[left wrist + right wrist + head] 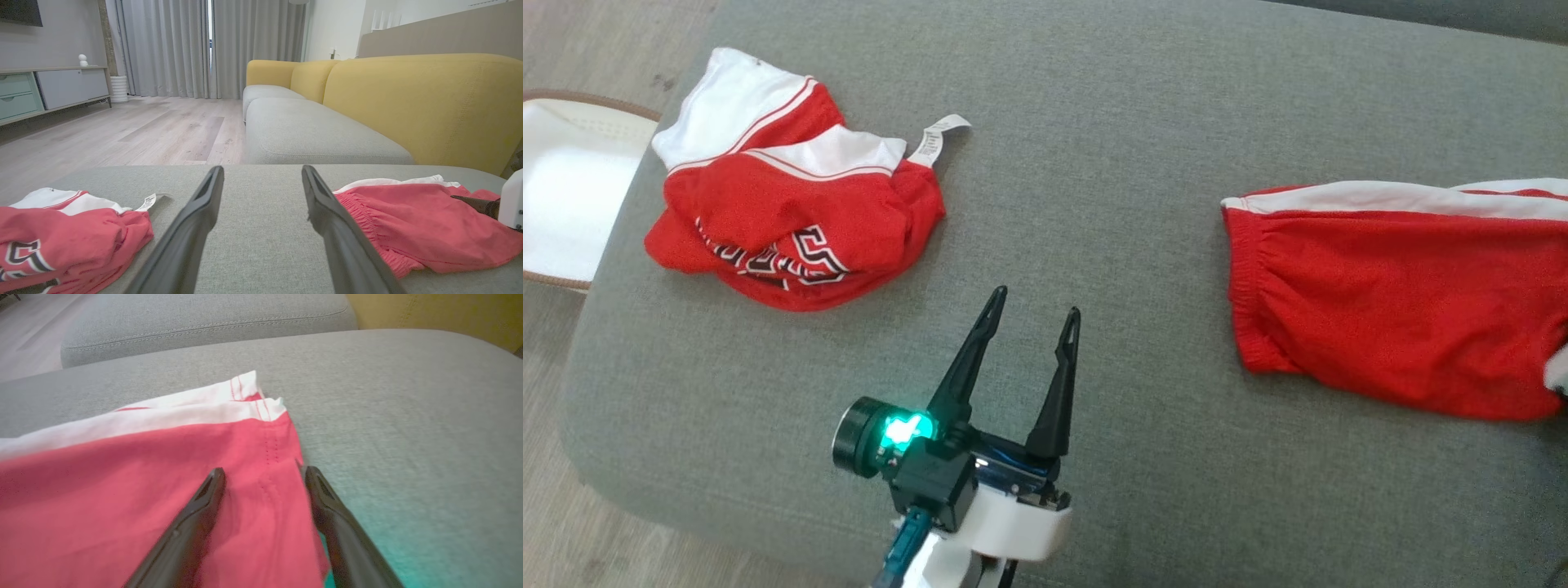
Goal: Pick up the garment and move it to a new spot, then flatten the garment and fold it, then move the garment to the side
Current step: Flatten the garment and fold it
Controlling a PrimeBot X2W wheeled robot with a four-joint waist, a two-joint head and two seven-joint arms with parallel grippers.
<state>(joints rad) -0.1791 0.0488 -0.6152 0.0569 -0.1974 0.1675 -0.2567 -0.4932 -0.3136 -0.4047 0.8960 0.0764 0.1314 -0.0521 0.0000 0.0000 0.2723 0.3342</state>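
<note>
The shorts point(1380, 310) lie flat on the right of the grey cushion point(1094, 147), with a crumpled red garment point(792, 220) well apart at its left. The left claw point(1037, 300) hangs spread over bare cushion between them. The right claw point(263, 471), also spread, straddles the shorts' hem corner, perhaps touching the cloth.

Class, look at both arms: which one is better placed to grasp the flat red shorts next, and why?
Right, likely. The right pincer, open, is over a corner of the red shorts. The left pincer, also open, is over bare grey cushion between the shorts and the crumpled red jersey.
</note>
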